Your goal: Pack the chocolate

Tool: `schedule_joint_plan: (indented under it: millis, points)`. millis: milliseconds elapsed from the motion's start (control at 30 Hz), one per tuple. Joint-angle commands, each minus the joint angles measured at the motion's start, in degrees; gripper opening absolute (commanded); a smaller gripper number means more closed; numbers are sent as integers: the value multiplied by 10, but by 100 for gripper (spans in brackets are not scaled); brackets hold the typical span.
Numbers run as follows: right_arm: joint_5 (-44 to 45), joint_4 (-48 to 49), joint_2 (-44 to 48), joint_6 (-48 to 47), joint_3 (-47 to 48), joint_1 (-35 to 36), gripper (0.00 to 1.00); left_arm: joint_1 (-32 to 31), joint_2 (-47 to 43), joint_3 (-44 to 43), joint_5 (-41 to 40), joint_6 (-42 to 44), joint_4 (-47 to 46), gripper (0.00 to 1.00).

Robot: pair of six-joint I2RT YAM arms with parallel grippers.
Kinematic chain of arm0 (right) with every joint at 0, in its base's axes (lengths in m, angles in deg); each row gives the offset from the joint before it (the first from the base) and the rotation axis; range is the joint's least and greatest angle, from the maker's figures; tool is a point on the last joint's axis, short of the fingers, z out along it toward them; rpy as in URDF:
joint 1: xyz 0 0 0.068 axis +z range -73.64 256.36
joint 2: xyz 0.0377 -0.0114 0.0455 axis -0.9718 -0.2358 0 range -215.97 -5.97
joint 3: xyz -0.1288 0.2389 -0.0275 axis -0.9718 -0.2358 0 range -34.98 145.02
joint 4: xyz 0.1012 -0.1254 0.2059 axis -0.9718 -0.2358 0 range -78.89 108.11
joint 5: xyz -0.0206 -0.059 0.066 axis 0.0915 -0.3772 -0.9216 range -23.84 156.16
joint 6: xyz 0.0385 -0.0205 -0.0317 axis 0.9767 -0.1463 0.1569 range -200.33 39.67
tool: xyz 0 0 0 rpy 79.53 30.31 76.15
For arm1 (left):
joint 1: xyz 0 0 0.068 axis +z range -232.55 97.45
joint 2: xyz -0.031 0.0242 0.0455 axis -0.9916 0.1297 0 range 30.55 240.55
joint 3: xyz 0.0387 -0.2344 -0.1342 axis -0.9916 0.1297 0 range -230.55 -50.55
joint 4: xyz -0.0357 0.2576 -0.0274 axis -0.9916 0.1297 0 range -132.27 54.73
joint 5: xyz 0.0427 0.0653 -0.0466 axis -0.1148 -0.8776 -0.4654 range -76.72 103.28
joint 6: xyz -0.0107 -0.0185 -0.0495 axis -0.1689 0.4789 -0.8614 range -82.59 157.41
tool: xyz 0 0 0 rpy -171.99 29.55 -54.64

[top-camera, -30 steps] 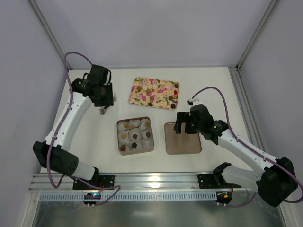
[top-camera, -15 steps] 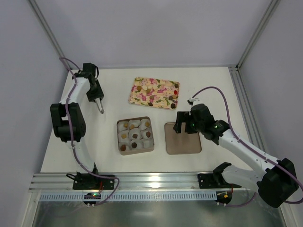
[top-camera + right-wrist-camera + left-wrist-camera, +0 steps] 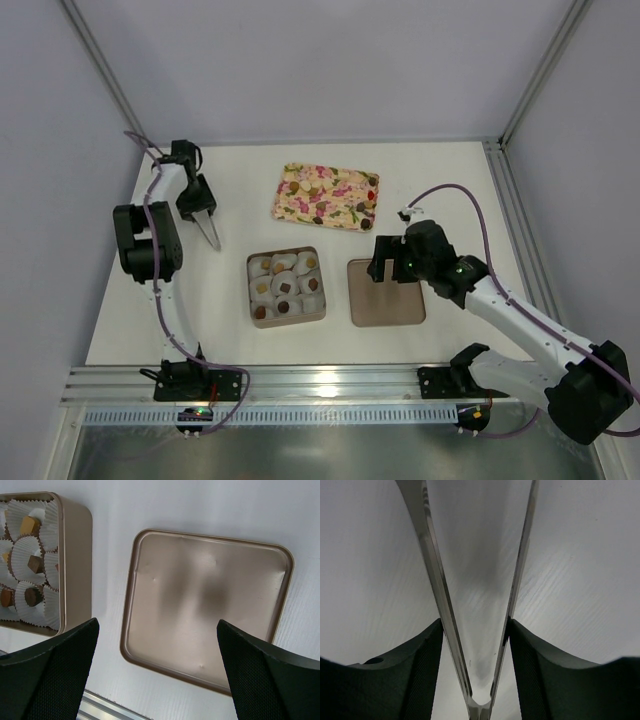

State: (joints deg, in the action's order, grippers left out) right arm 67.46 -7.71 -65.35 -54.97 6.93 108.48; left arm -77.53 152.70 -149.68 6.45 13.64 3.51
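My left tool [image 3: 214,241], its thin metal blades spread around nothing, hangs over the white surface [image 3: 450,190] at ten o'clock from the square tan box [image 3: 75,570]. The small round and square chocolate pieces [image 3: 284,290] sit there in white paper cups [image 3: 20,555]. More lie on the floral rectangular tray [image 3: 300,205] at twelve. My right tool [image 3: 386,270], spread wide, hovers over the flat brown lid [image 3: 205,605] at three.
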Motion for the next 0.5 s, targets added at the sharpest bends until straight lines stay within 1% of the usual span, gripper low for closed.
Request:
schedule_joint_plan:
  millis: [0, 67, 233, 267, 333, 367, 467]
  points:
    - [2, -3, 14, -1, 12, -2, 100, 6, 10, -20, 5, 1, -18, 56]
    - [5, -6, 16, -1, 12, -1, 100, 8, 15, -23, 7, 2, -18, 57]
    - [10, -12, 23, -1, 6, -2, 100, 9, 21, -26, 10, 1, -18, 67]
    - [11, -12, 24, -1, 6, -1, 100, 9, 23, -27, 10, 1, -17, 71]
    - [13, -16, 26, -1, 5, -1, 100, 9, 22, -27, 11, 3, -18, 76]
    - [13, -16, 29, -1, 3, -2, 100, 9, 22, -26, 12, 5, -17, 80]
    - [18, -19, 33, -1, 0, -2, 100, 9, 19, -28, 20, 6, -17, 86]
